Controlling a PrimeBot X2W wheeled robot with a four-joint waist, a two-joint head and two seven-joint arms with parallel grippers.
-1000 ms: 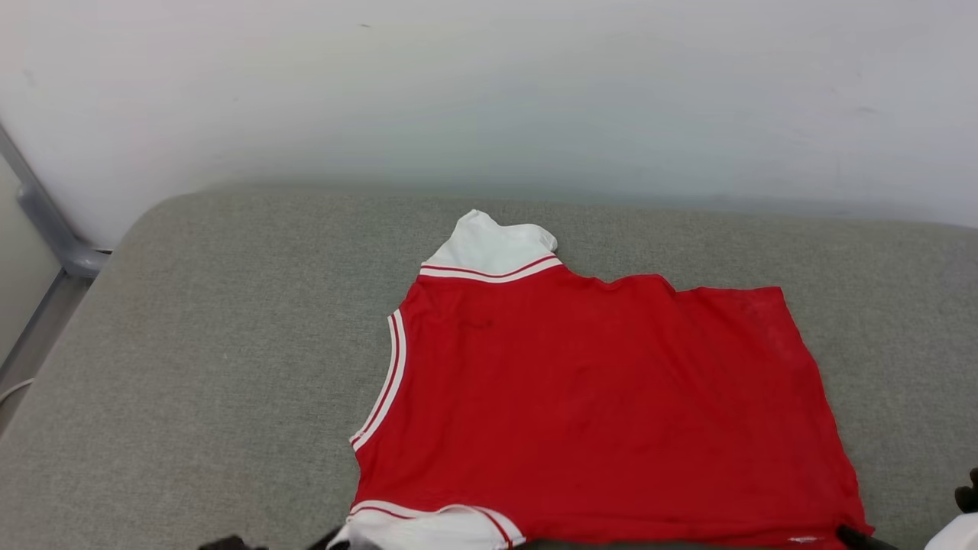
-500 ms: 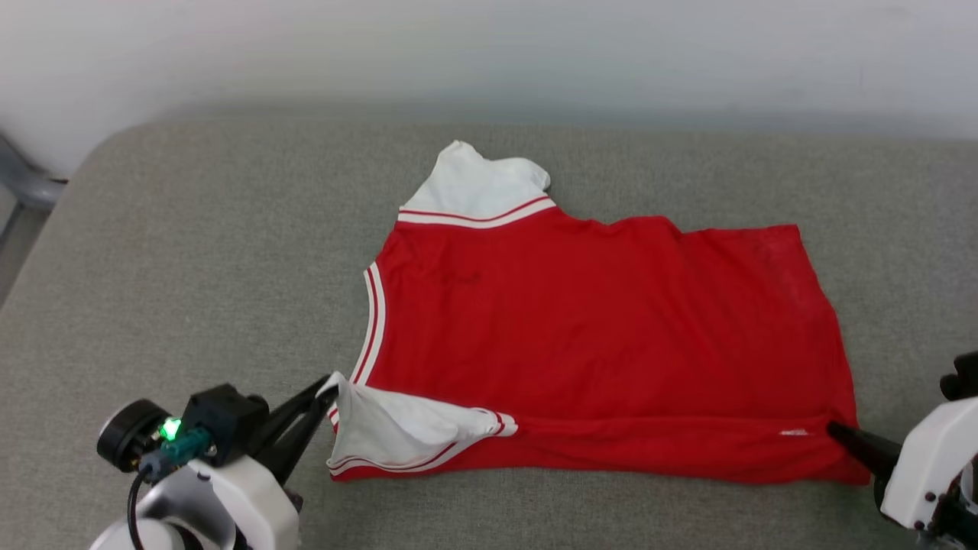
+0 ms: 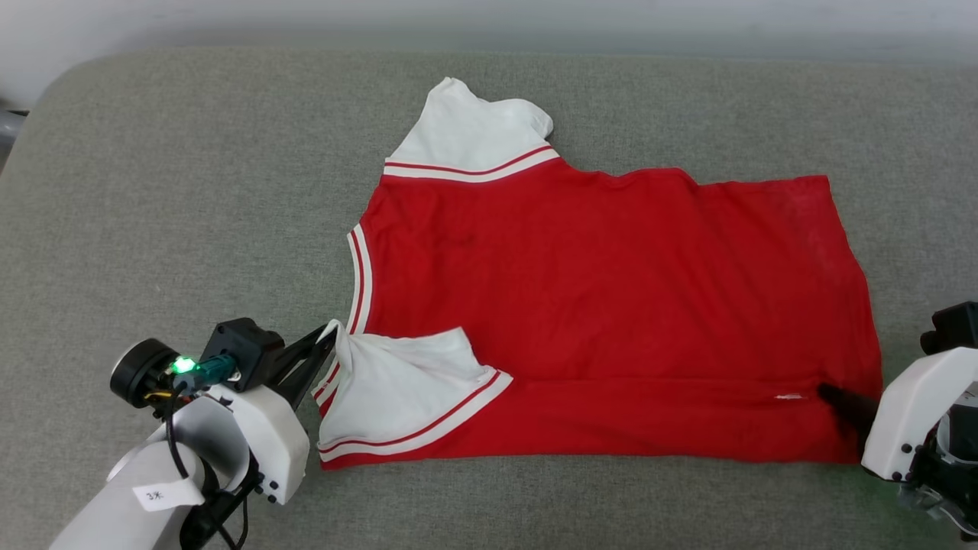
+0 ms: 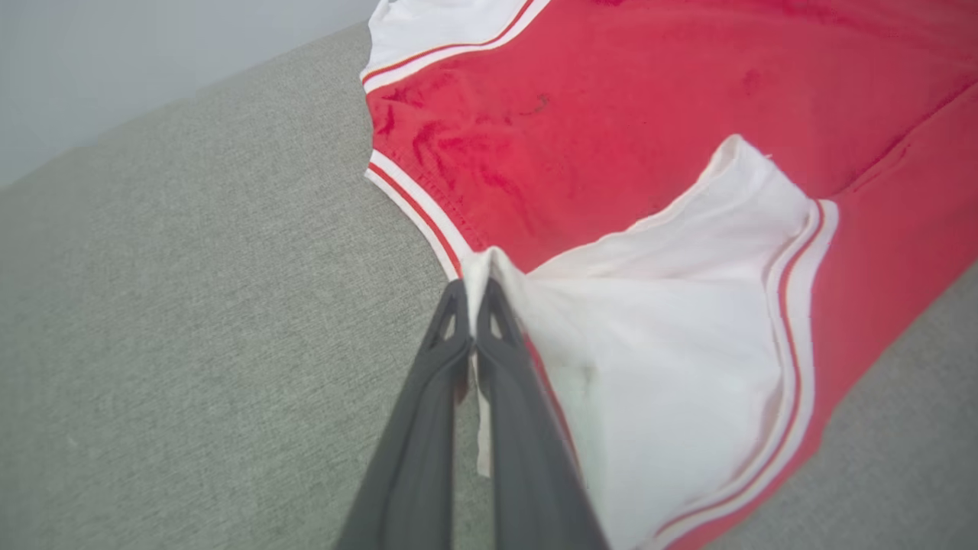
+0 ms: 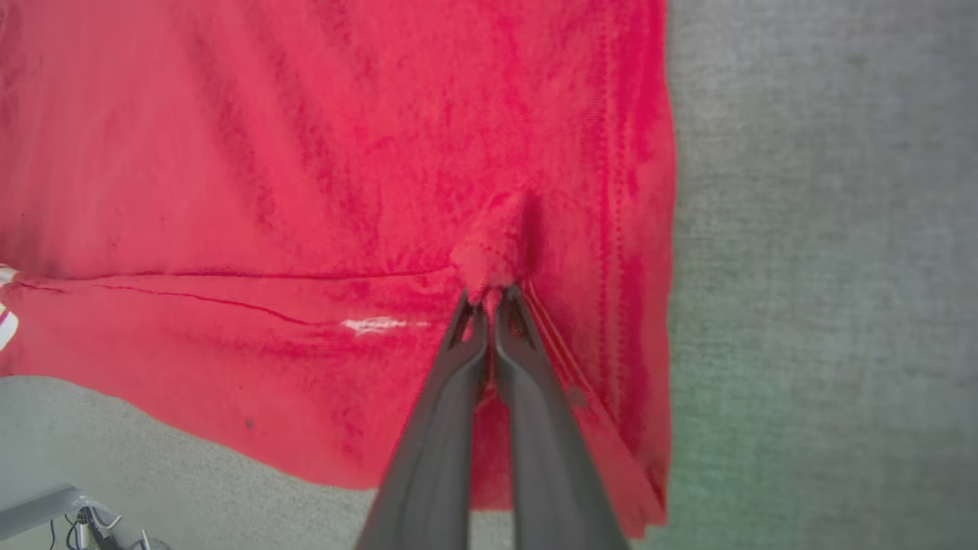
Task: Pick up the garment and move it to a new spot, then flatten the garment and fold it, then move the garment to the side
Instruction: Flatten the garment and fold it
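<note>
OK, the garment (image 3: pixel 596 283) lay spread on the grey padded surface (image 3: pixel 191 191), approx. centre of head view, plain red side up, just a small white mark visible on the near band. Its long axis ran left-right across my view: striped collar (image 3: pixel 357 267) at the robot's left end, hem (image 3: pixel 848 252) at the right end. Up top the far sleeve (image 3: pixel 474 122) pointed away from the robot. The near sleeve (image 3: pixel 397 389) was flipped up onto the red body, and the near long edge was turned over into a narrow band.

As for grip, the left jaws were pinched fully together on white cloth at the near sleeve's corner, right by the collar trim. Likewise the right jaws were closed tight, w/ a small nub of red fabric bunched at the tips, just inside the hem corner.

My read on handling: thin, light, v. soft knit w/ no stiffness, so it would sag btwn the two grips and crease wherever slack. Prob. a bit slick on itself, but the coarse upholstery looked likely to drag it. Best holds, imo: both ends of the same long edge, on trim or seam where the cloth is thicker, so a small bite wouldn't slip out. Not fragile, though a hard tug on one pinch could stretch it.
</note>
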